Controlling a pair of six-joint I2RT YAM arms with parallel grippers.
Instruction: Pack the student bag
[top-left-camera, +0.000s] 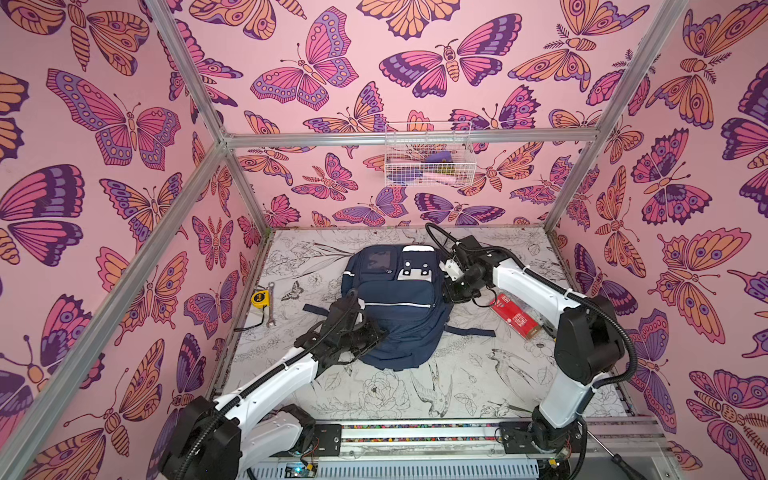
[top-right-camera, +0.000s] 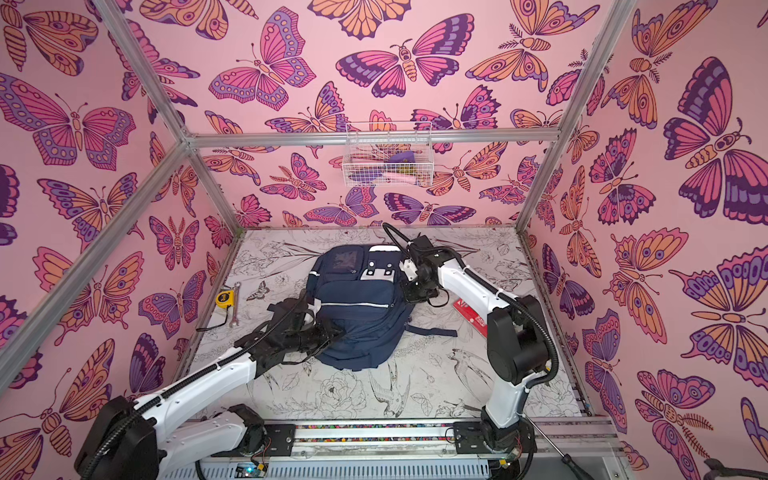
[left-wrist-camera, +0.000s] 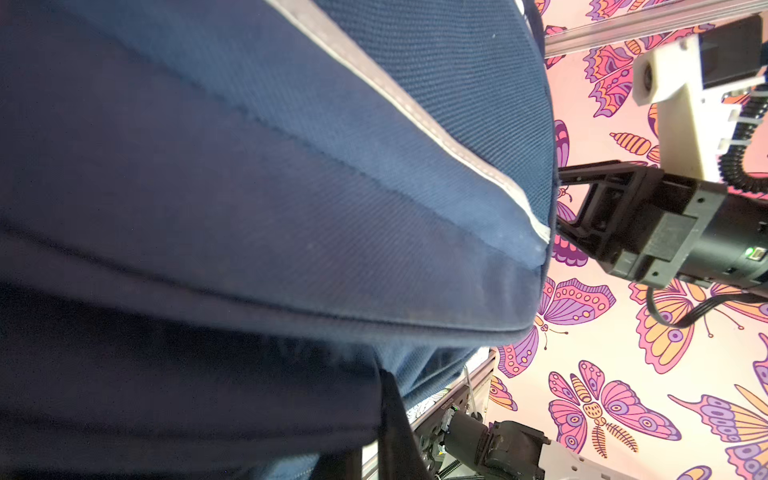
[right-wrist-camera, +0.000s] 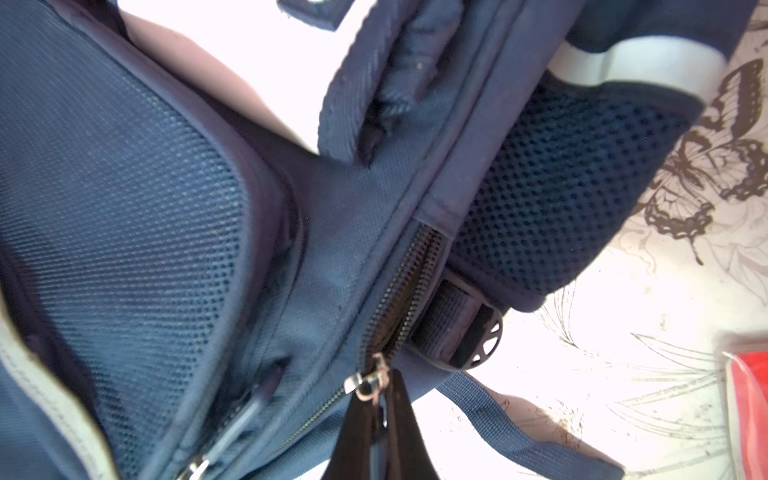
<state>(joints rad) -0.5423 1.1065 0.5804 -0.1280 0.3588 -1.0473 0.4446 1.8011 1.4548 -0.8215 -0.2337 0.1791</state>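
Note:
The student bag (top-left-camera: 399, 307) (top-right-camera: 357, 307), navy with thin white stripes and a white dotted patch, lies flat in the middle of the table in both top views. My left gripper (top-left-camera: 376, 332) (top-right-camera: 336, 332) presses into its near left side. In the left wrist view navy fabric (left-wrist-camera: 291, 166) fills most of the frame, and one dark finger (left-wrist-camera: 397, 419) shows with fabric against it. My right gripper (top-left-camera: 451, 297) (top-right-camera: 411, 297) is at the bag's right side. In the right wrist view it (right-wrist-camera: 378, 390) is shut on a metal zipper pull (right-wrist-camera: 365, 384); the zipper teeth (right-wrist-camera: 415, 270) beyond are parted.
A red flat pack (top-left-camera: 515, 318) (right-wrist-camera: 748, 395) lies right of the bag under the right arm. A yellow tape measure (top-left-camera: 260, 299) and a wrench (top-left-camera: 270, 307) sit by the left wall. A wire basket (top-left-camera: 428, 160) hangs on the back wall. Bag straps (top-left-camera: 469, 331) trail on the table.

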